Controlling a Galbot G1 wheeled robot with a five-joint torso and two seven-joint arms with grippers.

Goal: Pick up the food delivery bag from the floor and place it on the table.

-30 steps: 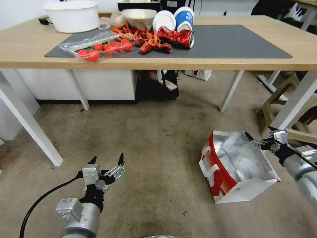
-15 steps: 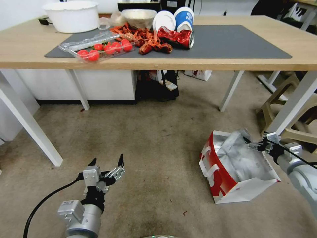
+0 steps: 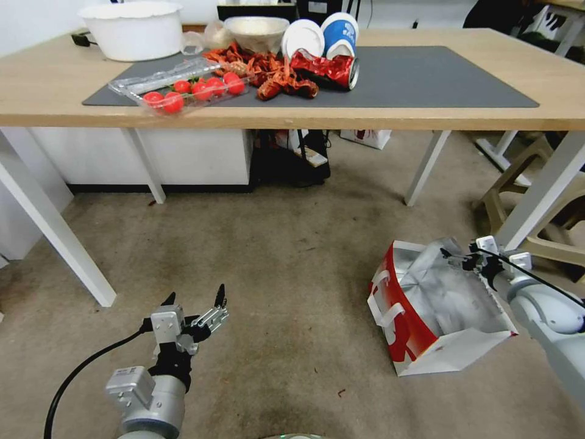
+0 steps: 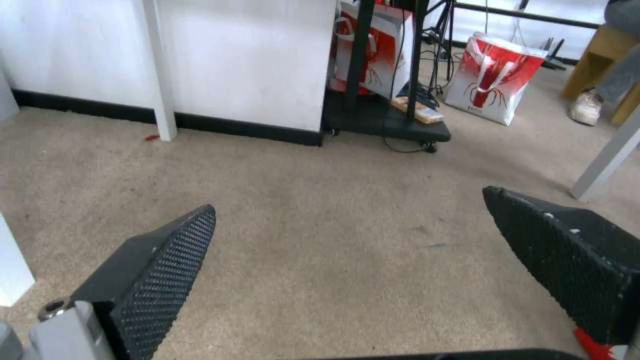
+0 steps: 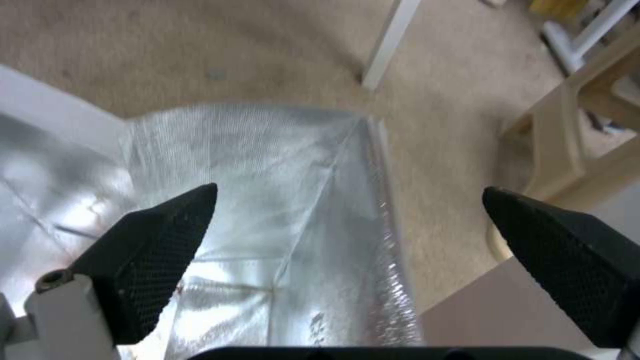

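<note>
**Floor-level inspection: bag on the floor, right gripper at its rim**

Worn brownish floor (image 3: pixel 274 244) runs beneath the light-wood table (image 3: pixel 304 116), which carries a dark grey mat (image 3: pixel 426 76), a white tub (image 3: pixel 131 30), a clear tray of tomatoes (image 3: pixel 183 88) and a crushed red can (image 3: pixel 326 68). The food delivery bag (image 3: pixel 426 311) sits on the floor beside the table's right-hand leg, mouth open, foil lining exposed, its red side facing left. The right gripper (image 3: pixel 460 261) sits at the bag's far upper rim, jaws spread wide, straddling the foil edge (image 5: pixel 380 200) without clamping it. The left gripper (image 3: pixel 195 302) hovers low over bare floor, well apart from the bag, jaws also spread.
</note>
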